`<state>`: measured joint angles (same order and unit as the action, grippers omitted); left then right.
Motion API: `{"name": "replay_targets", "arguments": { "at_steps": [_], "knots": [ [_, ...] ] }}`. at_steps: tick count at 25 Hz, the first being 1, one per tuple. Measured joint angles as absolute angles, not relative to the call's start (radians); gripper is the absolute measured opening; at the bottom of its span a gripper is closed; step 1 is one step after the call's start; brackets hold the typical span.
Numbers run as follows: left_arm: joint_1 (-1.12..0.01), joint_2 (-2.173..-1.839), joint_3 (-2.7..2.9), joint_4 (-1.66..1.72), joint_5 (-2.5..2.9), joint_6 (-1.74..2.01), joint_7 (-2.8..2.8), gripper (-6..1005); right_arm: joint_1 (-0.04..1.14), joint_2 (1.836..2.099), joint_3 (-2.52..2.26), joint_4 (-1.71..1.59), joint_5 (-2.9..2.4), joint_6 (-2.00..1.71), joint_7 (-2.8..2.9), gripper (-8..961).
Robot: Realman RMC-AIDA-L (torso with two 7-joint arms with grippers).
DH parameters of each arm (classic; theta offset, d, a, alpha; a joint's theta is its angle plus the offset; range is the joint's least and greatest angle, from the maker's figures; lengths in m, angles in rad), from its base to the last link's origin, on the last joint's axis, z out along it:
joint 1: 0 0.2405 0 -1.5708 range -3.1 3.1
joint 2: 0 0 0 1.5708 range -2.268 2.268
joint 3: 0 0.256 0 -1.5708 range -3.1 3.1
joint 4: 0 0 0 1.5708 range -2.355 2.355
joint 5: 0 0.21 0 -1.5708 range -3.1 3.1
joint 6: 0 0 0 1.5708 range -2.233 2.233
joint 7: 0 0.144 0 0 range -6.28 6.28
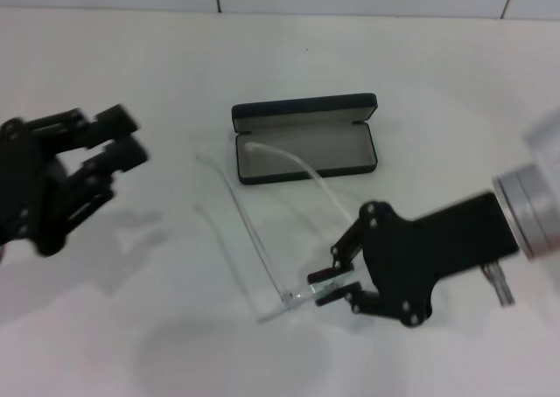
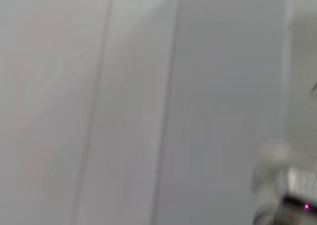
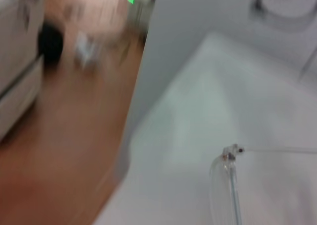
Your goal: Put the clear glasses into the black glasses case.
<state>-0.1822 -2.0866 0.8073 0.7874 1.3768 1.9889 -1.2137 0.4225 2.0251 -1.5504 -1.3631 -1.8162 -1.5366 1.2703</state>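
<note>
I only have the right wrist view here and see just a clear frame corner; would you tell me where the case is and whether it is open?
Observer: The black glasses case lies open on the table, beyond the right hand, lid tilted back and grey lining showing.
Operator: Thank you. Is any part of the glasses in it?
Observer: The tip of one arm of the clear glasses reaches over the case's grey lining; the frame front is down at the right hand.
Operator: And where is the left hand?
Observer: The left hand hovers at the table's left side, away from glasses and case.
</note>
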Motion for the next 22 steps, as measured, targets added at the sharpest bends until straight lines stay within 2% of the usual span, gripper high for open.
{"name": "replay_targets", "arguments": {
  "at_steps": [5, 11, 22],
  "knots": [
    [-0.288, -2.089, 0.914, 0.752, 1.309, 1.989, -1.233, 260, 0.342, 2.022, -1.546, -1.108, -1.467, -1.536, 0.871, 106],
    [-0.404, -2.088, 1.015, 0.677, 1.275, 1.979, -1.248, 259, 0.359, 2.022, -1.545, -0.862, -1.268, -1.602, 0.705, 107],
    [-0.432, -2.089, 1.068, 0.596, 1.279, 1.901, -1.244, 258, 0.363, 2.024, -1.55, -0.777, -1.186, -1.646, 0.637, 106]
  ]
}}
